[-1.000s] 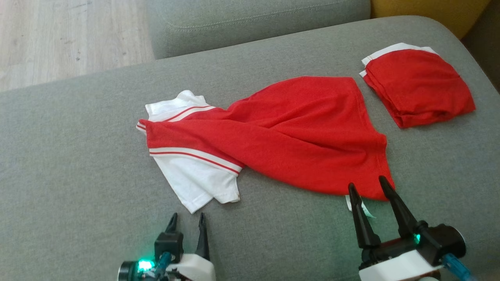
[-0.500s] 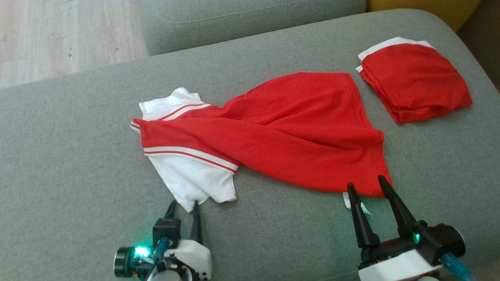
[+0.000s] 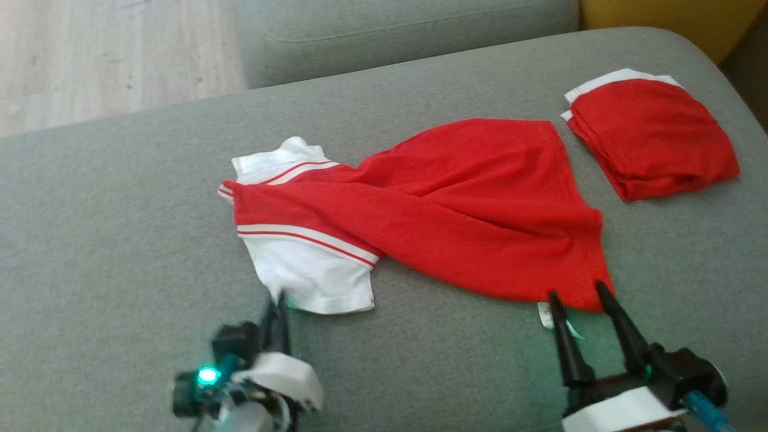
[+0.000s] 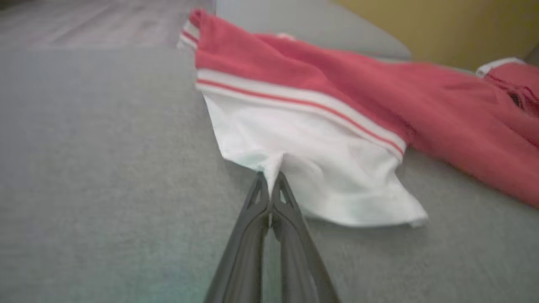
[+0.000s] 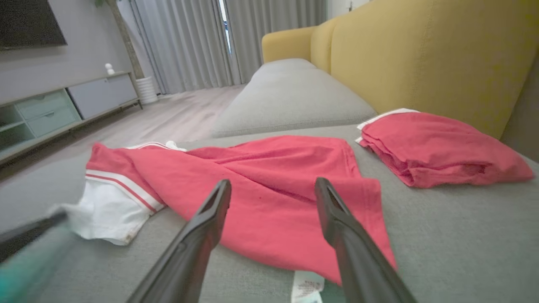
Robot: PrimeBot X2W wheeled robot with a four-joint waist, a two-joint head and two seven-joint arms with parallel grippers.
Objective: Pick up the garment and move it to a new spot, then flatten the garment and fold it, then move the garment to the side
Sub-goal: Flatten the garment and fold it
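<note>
The left gripper pinches the white sleeve of the red shirt — shut tight. The right gripper (fingers wide apart) is by the shirt's other end.

My head camera looks steeply down on the grey sofa seat, wooden floor at 11 o'clock. The left wrist camera skims low along the left tool, very near the red-and-white shirt. The right wrist camera sits low, farther back, facing the yellow backrest. All three share that shirt.
</note>
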